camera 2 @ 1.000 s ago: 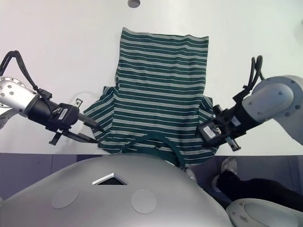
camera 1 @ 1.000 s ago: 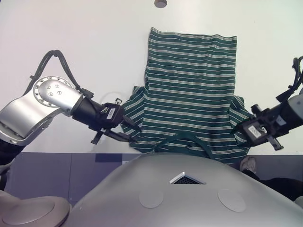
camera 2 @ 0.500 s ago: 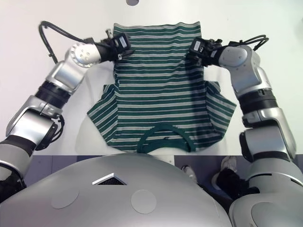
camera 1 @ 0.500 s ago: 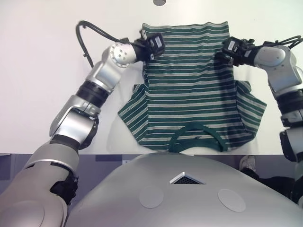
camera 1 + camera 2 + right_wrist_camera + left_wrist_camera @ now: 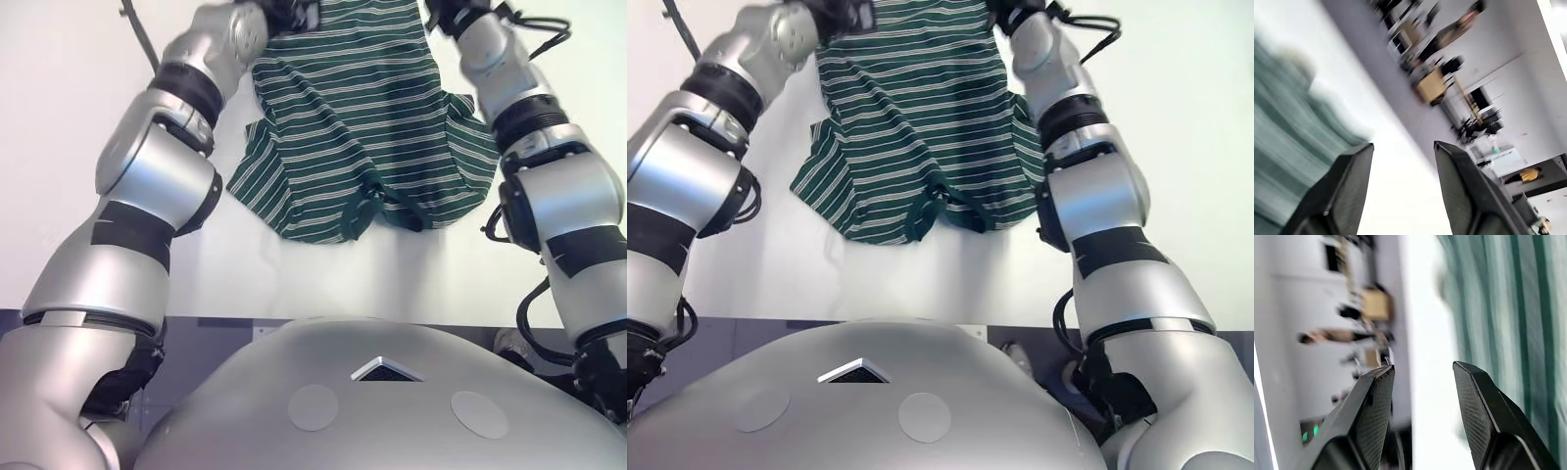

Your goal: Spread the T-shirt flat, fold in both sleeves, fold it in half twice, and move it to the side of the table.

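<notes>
A green T-shirt (image 5: 362, 117) with white stripes lies front-up on the white table (image 5: 78, 196). Its collar (image 5: 377, 201) is bunched at the near end, and both sleeves are spread out. Both arms stretch far across the table along the shirt's two sides. My left gripper (image 5: 294, 12) and right gripper (image 5: 443, 12) are at the shirt's far hem. In the left wrist view the left gripper (image 5: 1422, 367) is open over bare table, with the striped cloth (image 5: 1508, 308) beside it. In the right wrist view the right gripper (image 5: 1403, 145) is open with nothing between its fingers, next to the cloth (image 5: 1283, 147).
The table's near edge (image 5: 294, 318) runs in front of me. Bare white tabletop lies left (image 5: 59, 117) and right (image 5: 588, 78) of the shirt. Beyond the far table edge the wrist views show a room with furniture (image 5: 1430, 85).
Both arms have reached farther across the table, from the shirt's near sleeves up to its far hem. The shirt has slid away from me and its collar has bunched.
</notes>
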